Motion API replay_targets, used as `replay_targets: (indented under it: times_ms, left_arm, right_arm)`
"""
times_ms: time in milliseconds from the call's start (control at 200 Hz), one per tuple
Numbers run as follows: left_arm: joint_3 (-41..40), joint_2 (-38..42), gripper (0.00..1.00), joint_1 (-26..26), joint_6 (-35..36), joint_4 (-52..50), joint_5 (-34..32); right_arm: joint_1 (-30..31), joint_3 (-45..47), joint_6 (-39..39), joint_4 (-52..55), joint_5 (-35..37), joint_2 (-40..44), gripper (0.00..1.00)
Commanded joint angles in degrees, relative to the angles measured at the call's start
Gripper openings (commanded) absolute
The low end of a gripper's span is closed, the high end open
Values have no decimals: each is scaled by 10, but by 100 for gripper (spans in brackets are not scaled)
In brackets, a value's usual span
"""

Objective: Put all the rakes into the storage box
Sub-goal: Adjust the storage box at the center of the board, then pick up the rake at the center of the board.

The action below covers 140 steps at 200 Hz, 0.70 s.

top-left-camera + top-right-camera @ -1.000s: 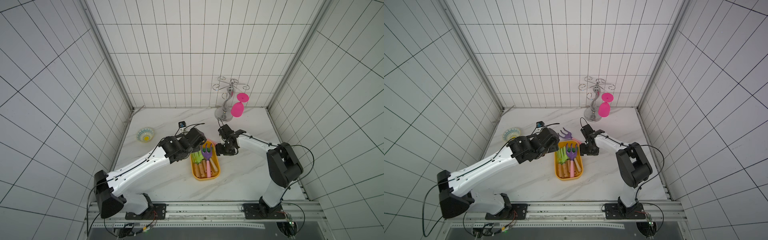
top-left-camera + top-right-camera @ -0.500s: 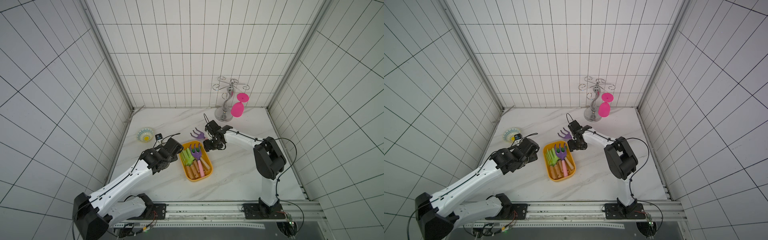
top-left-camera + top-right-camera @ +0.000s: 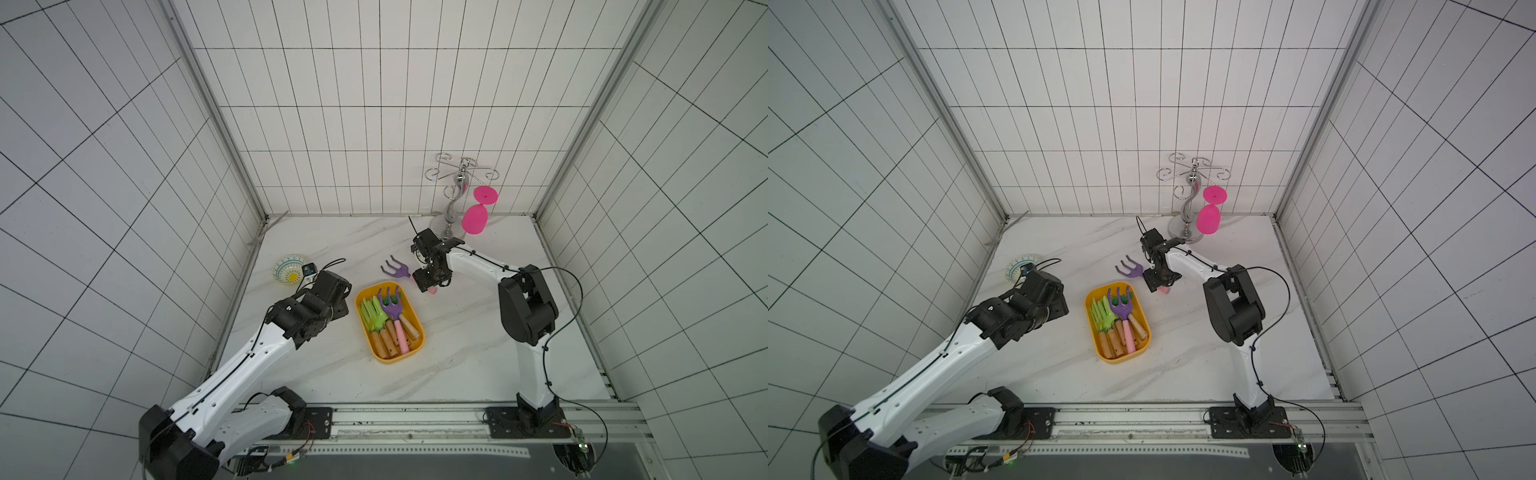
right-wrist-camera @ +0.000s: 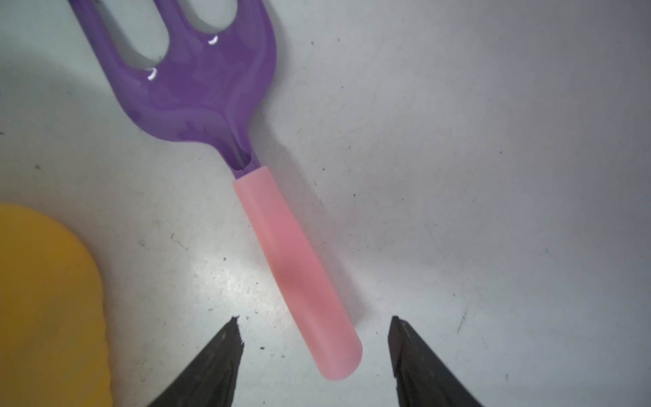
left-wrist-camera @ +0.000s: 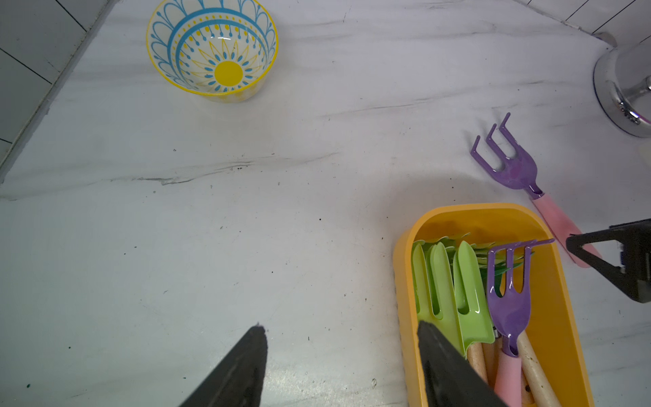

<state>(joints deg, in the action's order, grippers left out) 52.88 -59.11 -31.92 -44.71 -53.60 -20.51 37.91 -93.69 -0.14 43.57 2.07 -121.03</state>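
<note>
Since a second ago the left arm has drawn back from over the box [image 3: 419, 332], and the right tool [image 3: 430, 286] has swung across to the loose rake [image 3: 397, 271]. That rake lies flat on the bench [image 3: 457, 353], just beyond the box's far end and outside it, with its tines pointing away from the box.

Step in hand: the approach to the grasp. In the right wrist view the right tool [image 4: 314, 320] stands open and holds nothing. Its two fingers straddle the free end of the rake's [image 4: 281, 246] pink handle, with a gap on each side. The left tool [image 5: 340, 327] is likewise open and empty, hanging beside the box [image 5: 401, 282] with one finger over its near rim.

The box already holds a second rake [image 5: 510, 310] and green tools [image 5: 458, 282], which leaves a free strip along one long wall.

The next move probably calls for a short descent and a firm closure on the handle. A lift should follow, then a turn that brings the rake in line with the box's length before release.
</note>
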Motion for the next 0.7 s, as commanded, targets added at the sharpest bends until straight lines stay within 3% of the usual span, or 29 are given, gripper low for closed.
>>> replay_targets:
  times_ms: [0, 120, 460, 595, 695]
  left_arm:
    - [-7, -2, 69, 8, 27, 28, 23]
    - [-10, 1, 69, 12, 34, 33, 31]
    - [-18, 19, 69, 24, 51, 41, 48]
    - [-15, 13, 69, 26, 62, 65, 85]
    - [-4, 8, 70, 26, 80, 96, 154]
  right_arm:
    - [0, -26, -33, 34, 5, -32, 67]
    - [-4, -28, -29, 33, 6, -45, 60]
    - [2, 17, -15, 18, -1, -27, 23]
    - [6, 47, -1, 14, 22, 12, 14]
    - [9, 66, 4, 17, 38, 75, 12]
